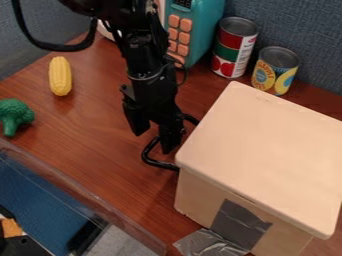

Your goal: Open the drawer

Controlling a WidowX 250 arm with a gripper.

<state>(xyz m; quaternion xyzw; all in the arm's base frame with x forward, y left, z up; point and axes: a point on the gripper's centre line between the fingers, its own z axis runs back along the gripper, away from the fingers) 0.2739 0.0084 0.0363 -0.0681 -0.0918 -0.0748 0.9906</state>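
Observation:
The gripper [153, 142] hangs open, pointing down, just left of the beige box [267, 150]. A black looped handle [160, 163] juts out from the box's left side, low over the table. One finger is on the handle's outer left side; the other overlaps the space inside the loop, close to the box. Part of the loop passes behind the gripper, and whether they touch I cannot tell. The drawer front itself faces away to the left and is hidden, so how far it is open cannot be seen.
Yellow corn [60, 76] and green broccoli [13, 116] lie at the left. Behind stand a teal toy microwave [206, 25] and two cans [234, 47]. Grey tape [239, 225] is on the box's front. A clear edge [87, 200] crosses the lower left.

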